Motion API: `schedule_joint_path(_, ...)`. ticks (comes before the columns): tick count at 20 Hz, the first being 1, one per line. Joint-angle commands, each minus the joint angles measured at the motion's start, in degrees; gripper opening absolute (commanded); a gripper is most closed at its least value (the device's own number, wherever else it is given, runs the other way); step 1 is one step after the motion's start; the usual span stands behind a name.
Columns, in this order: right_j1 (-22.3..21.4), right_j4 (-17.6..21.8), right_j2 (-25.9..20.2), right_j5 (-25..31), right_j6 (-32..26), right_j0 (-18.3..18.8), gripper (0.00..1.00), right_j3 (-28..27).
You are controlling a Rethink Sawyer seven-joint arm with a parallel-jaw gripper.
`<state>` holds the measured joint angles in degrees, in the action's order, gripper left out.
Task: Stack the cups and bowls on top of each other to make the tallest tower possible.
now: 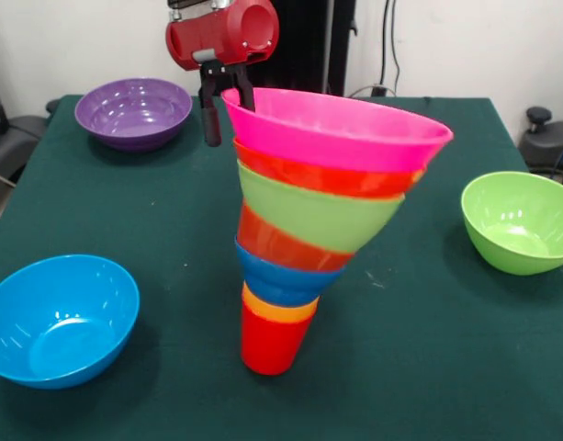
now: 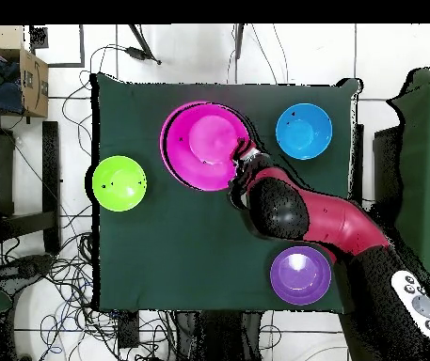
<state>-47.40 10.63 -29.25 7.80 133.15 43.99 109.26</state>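
Note:
The tower point(image 1: 290, 248) stands mid-table and leans a little. From the bottom it is a red cup point(image 1: 270, 342), an orange cup point(image 1: 277, 309), a small blue bowl point(image 1: 281, 277), an orange-red bowl point(image 1: 279, 243), a lime green bowl point(image 1: 310, 216), a large orange-red bowl point(image 1: 329, 177) and a large pink bowl point(image 1: 354, 129) on top. From overhead only the pink bowl point(image 2: 204, 146) shows. My gripper point(image 1: 228, 103) point(image 2: 242, 162) is open at the pink bowl's rim, one finger outside it and one inside, with a gap showing.
Three loose bowls sit on the green table point(image 1: 428, 349): a purple bowl point(image 1: 134, 110) point(image 2: 300, 274) close to the arm, a light blue bowl point(image 1: 61, 317) point(image 2: 304, 131), and a second lime green bowl point(image 1: 520, 220) point(image 2: 119, 182) at the opposite side.

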Motion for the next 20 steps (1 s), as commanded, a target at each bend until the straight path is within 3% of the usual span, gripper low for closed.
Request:
schedule_joint_path(1, 1.9, 5.1, -0.2, 0.8, -2.3, -0.7, 1.0, -1.2)
schedule_joint_path(16, 1.5, 4.3, -0.5, 3.8, -2.7, -0.6, 1.0, -3.6)
schedule_joint_path(20, 0.0, 3.1, -0.8, 7.3, -3.5, -0.6, 1.0, -4.8)
